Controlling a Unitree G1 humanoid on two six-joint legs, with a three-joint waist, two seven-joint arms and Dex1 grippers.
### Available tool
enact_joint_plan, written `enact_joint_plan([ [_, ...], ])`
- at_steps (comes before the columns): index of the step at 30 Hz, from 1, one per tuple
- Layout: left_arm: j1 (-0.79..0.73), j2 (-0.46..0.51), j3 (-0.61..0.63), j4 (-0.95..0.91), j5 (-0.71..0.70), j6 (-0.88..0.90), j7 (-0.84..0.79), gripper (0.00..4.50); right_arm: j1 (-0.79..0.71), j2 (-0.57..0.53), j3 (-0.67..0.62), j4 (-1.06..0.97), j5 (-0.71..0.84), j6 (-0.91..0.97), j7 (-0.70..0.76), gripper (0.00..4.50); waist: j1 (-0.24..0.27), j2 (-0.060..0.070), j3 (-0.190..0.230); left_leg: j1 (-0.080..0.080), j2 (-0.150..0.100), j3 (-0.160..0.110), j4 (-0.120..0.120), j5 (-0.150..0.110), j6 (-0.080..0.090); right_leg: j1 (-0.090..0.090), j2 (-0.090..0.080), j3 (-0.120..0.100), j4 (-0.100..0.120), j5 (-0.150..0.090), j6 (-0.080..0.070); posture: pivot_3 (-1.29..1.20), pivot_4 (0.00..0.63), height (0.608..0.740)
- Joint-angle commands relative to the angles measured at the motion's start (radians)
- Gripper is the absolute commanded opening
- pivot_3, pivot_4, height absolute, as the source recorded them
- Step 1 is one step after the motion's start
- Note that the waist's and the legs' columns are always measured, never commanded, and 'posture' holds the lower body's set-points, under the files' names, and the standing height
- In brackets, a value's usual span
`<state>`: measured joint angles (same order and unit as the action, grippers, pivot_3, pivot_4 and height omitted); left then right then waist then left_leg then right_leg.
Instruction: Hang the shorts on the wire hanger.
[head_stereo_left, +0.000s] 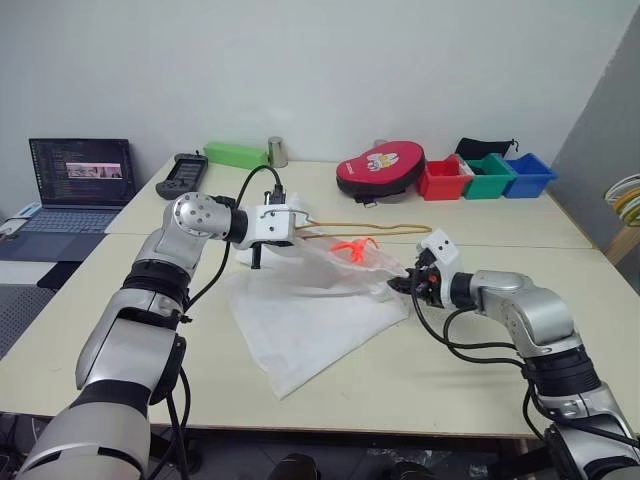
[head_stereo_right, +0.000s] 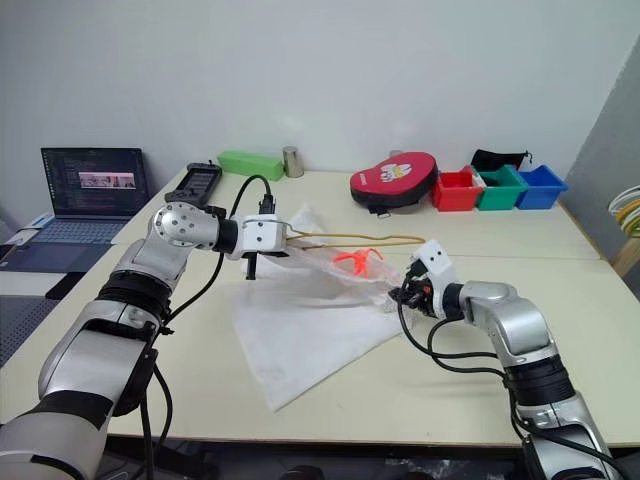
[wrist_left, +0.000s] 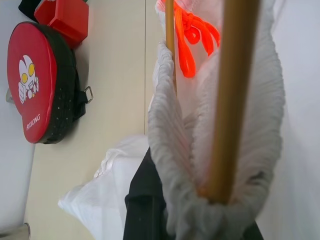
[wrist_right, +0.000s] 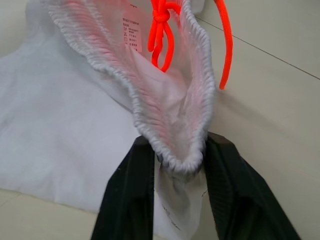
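The white shorts (head_stereo_left: 310, 320) lie spread on the table, waistband end lifted between my two grippers, with an orange drawstring (head_stereo_left: 355, 247) hanging from it. The thin yellowish wire hanger (head_stereo_left: 370, 227) runs level above the table from my left gripper (head_stereo_left: 290, 232) towards the right. In the left wrist view the hanger wire (wrist_left: 232, 100) passes through the gathered waistband (wrist_left: 170, 165), and that gripper is shut on the hanger. My right gripper (head_stereo_left: 402, 285) is closing on the waistband's right end (wrist_right: 175, 125), one black finger (wrist_right: 127, 200) on each side of it.
At the table's back stand a red round pad (head_stereo_left: 380, 168), red (head_stereo_left: 443, 180), green (head_stereo_left: 488, 176) and blue (head_stereo_left: 528, 175) bins, a green box (head_stereo_left: 236, 154), a metal can (head_stereo_left: 277, 152) and a black controller (head_stereo_left: 181, 175). A laptop (head_stereo_left: 80, 175) sits far left.
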<state>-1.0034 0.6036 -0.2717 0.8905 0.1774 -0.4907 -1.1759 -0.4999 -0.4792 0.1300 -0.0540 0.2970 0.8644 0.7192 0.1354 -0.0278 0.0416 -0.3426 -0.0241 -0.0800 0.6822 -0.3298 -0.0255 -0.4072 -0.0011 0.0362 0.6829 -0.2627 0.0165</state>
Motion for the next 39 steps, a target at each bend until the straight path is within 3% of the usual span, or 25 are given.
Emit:
enact_joint_plan([
  [1,-0.01,0.03,0.011,-0.032,0.009,-0.023,0.019,0.0,-0.005,-0.011,-0.034,-0.032,0.014,-0.022,-0.001,0.38,0.0,0.0,0.0,0.0,0.0,0.0,0.0,0.0,0.0,0.0,0.0,0.0,0.0,0.0,0.0,0.28,0.0,0.74],
  [3,-0.012,0.032,0.013,-0.034,0.005,-0.011,0.01,0.0,-0.001,-0.016,-0.042,-0.042,0.018,-0.022,-0.003,0.04,0.0,0.0,0.0,0.0,0.0,0.0,0.0,0.0,0.0,0.0,0.0,0.0,0.0,0.0,0.0,0.28,0.0,0.74],
  [16,-0.008,0.094,-0.035,-0.034,0.043,0.041,-0.129,0.0,0.029,-0.119,-0.024,-0.181,-0.008,-0.011,-0.005,0.04,-0.001,0.0,0.0,0.0,0.0,0.0,0.0,0.0,0.0,0.0,0.0,0.0,0.0,0.0,0.0,0.25,0.0,0.74],
  [30,-0.044,0.105,-0.101,0.052,0.162,-0.008,-0.063,0.0,0.032,-0.175,0.002,-0.294,-0.012,0.008,-0.014,0.04,-0.002,0.0,0.0,0.0,0.0,0.0,0.0,0.0,0.0,0.0,0.0,0.0,-0.001,0.0,0.0,0.23,0.0,0.74],
  [39,-0.058,0.036,-0.149,0.059,0.219,-0.056,0.017,0.0,-0.091,-0.184,0.071,-0.449,-0.017,0.101,-0.038,0.04,-0.004,0.0,0.0,-0.001,0.0,0.0,0.0,0.0,0.0,0.0,0.0,-0.001,-0.001,0.0,0.0,0.21,0.0,0.74],
])
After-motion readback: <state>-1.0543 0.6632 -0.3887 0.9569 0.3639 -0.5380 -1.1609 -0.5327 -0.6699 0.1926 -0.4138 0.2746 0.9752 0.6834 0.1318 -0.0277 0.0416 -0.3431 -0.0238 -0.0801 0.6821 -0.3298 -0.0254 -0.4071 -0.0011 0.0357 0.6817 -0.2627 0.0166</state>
